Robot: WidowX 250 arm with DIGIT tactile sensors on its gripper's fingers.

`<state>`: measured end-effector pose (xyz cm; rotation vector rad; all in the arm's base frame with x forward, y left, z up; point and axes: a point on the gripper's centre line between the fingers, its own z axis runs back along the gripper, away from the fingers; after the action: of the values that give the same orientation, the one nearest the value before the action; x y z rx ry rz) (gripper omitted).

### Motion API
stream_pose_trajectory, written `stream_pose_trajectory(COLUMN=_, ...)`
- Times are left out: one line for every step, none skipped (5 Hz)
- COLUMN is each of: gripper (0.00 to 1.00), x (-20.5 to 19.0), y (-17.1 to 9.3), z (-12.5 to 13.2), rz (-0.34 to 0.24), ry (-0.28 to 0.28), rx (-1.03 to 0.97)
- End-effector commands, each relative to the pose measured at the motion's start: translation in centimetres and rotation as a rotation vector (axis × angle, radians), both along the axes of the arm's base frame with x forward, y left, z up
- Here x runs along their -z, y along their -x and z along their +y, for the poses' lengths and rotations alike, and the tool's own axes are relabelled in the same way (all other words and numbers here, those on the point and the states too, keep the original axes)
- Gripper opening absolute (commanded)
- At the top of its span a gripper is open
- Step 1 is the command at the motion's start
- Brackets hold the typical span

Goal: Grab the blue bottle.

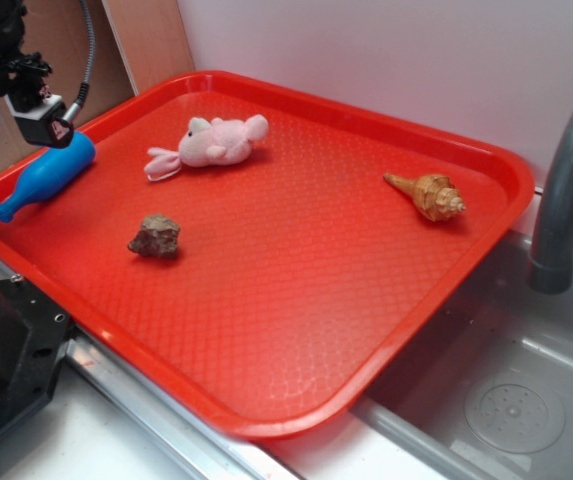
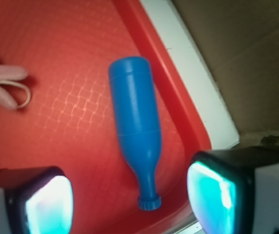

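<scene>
The blue bottle (image 1: 46, 176) lies on its side along the left rim of the red tray (image 1: 296, 300), neck toward the tray's front-left edge. In the wrist view the blue bottle (image 2: 137, 122) stretches from the middle of the picture down to its cap, which sits between my two fingers. My gripper (image 1: 11, 112) hovers above the bottle's neck. The gripper (image 2: 129, 204) is open, nothing held, and its pads (image 2: 212, 197) glow cyan on either side of the neck, well above it.
A pink plush toy (image 1: 211, 142) lies just right of the bottle; one of its ears (image 2: 3, 87) shows in the wrist view. A brown rock (image 1: 155, 236) and a tan seashell (image 1: 431, 195) also rest on the tray. A grey faucet (image 1: 566, 180) and sink stand at right.
</scene>
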<state>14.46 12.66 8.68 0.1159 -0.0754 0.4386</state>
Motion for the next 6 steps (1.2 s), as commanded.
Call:
stream_pose_trajectory(gripper=1.0, x=-0.8, y=0.2, z=0.7, rz=-0.024, ry=-0.014, rx=-0.002)
stream_pose_trajectory(gripper=1.0, x=2.3, y=0.8, z=2.9, rz=-0.067, ry=-0.053, rx=-0.15)
stream_pose_trajectory(gripper=1.0, x=4.0, y=-0.6, z=3.0, rz=-0.047, ry=-0.06, rx=-0.166)
stream_pose_trajectory(gripper=1.0, x=5.2, y=-1.1, z=3.2, rz=-0.008, ry=-0.077, rx=-0.176)
stream_pose_trajectory(gripper=1.0, x=7.6, y=-2.4, z=2.8, rz=0.021, ry=-0.031, rx=-0.165)
stream_pose_trajectory(gripper=0.0, x=9.2, y=-2.9, z=1.8, rz=0.088, ry=0.009, rx=-0.267)
